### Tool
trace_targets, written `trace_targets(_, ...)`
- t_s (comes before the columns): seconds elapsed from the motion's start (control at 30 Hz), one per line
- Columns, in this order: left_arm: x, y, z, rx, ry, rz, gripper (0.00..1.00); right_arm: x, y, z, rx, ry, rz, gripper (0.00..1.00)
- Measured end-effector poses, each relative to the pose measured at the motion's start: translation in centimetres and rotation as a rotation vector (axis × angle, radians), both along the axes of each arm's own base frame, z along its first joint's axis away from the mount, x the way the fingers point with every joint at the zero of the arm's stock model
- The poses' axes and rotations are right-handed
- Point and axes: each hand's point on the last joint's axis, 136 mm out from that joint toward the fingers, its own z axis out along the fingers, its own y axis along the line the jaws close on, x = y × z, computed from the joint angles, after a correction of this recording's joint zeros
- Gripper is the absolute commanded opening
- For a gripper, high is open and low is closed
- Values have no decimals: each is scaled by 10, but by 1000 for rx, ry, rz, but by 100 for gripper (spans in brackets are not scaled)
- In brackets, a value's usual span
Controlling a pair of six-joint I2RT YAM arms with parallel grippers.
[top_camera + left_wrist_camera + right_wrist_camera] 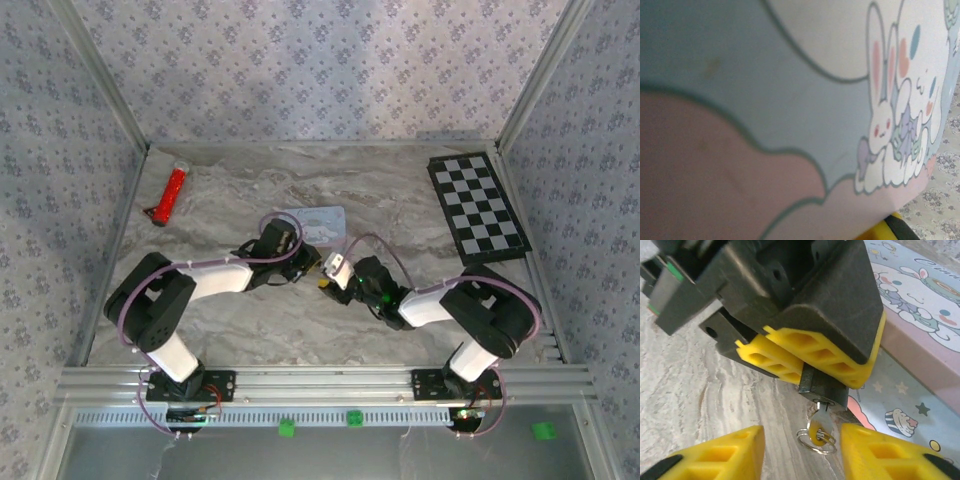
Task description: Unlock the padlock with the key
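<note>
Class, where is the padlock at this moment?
In the right wrist view, centre frame: the padlock is clamped in the left gripper, beside the cartoon tin, its key hanging between the right gripper's open fingers.

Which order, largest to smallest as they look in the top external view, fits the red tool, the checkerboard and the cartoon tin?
1. checkerboard
2. cartoon tin, though partly covered
3. red tool

Our left arm (205,278) and right arm (440,300) bend inward from their bases, wrists nearly meeting mid-table; our left gripper (812,365) lies low, its yellow pads (790,352) clamped on the padlock (822,387); our right gripper (800,452) faces it closely, its fingers (715,457) standing apart.
</note>
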Motion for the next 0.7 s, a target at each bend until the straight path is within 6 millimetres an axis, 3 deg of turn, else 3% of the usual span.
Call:
trace_targets(0.17,0,1,1,-7,3,-2,0,4,-2,-8,-27,-17,-27,31)
trace_targets(0.43,0,0,1,-8,4,-5,0,9,5,4,2,-43,-33,30)
trace_targets(0.7,2,3,1,-1,-1,-6,0,15,7,6,15,-15,-73,9)
